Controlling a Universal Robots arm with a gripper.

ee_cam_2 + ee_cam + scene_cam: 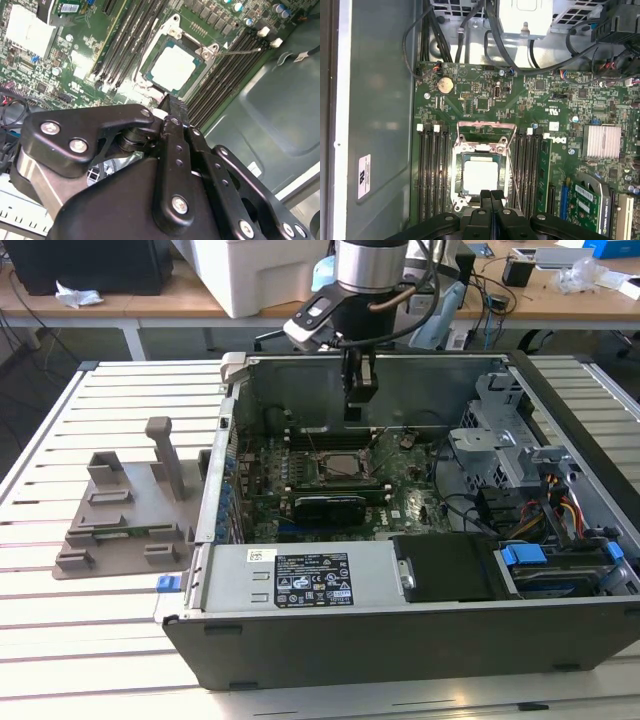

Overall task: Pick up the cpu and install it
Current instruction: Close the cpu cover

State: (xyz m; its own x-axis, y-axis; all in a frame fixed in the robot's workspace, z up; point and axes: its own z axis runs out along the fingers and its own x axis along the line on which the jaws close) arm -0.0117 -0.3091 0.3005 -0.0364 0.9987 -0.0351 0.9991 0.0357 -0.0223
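My gripper hovers, jaws pressed together, pinching nothing. One cpu lies flat in the one socket just beyond the jaw tips, not touching them. I judge it seated, since the load frame stands swung open. Two memory-slot banks flank it.

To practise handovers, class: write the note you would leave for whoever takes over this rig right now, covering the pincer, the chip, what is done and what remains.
The pincer: shut, holding nothing, poised above the socket inside the open computer case.
The chip: lying flat in its socket on the green board, between the memory slots.
Done: the chip is placed in the socket. The grey holder tray sits on the table at the exterior view's left of the case.
Left: the socket's metal frame stands flipped open, not clamped over the chip.
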